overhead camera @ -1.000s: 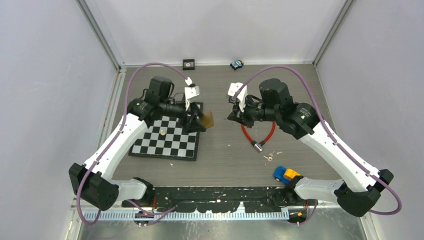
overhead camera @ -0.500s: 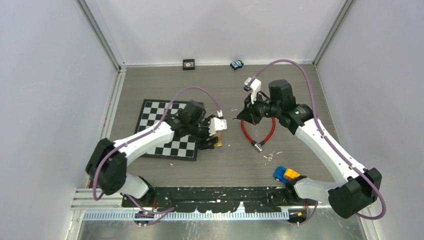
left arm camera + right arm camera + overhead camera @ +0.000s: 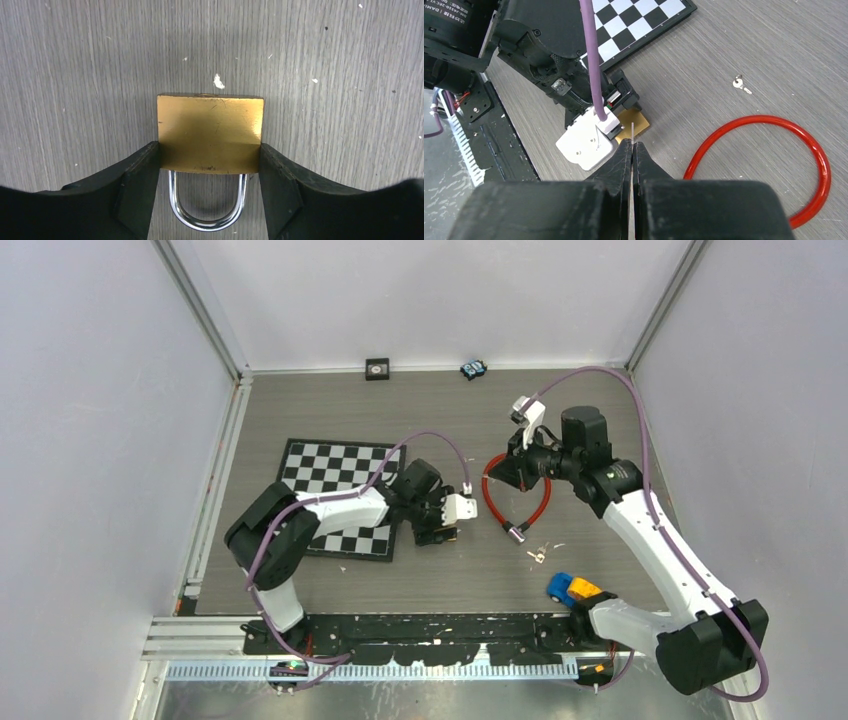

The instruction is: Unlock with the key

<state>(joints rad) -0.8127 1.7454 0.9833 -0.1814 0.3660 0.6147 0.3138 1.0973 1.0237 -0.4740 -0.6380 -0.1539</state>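
A brass padlock [image 3: 210, 132] with a chrome shackle [image 3: 207, 215] is clamped by its two sides in my left gripper [image 3: 209, 167], low over the grey table just right of the chessboard. The keyhole edge faces away from the wrist. My left gripper [image 3: 445, 532] slants downward there. My right gripper [image 3: 631, 146] is shut on a key, whose thin blade [image 3: 631, 133] pokes out edge-on from the fingertips. It hovers above and to the right of the padlock [image 3: 638, 125], apart from it. In the top view my right gripper [image 3: 500, 472] hangs over the red loop.
A red cable loop [image 3: 517, 502] lies under the right arm, with loose keys [image 3: 537, 555] near its end. A chessboard [image 3: 320, 465] lies at the left, a blue and yellow toy car [image 3: 572, 589] front right. Two small objects [image 3: 377, 367] [image 3: 473, 369] sit by the back wall.
My left arm has swung the padlock from above the chessboard down and right to the table beside it. My right gripper has drawn back to the right, staying shut.
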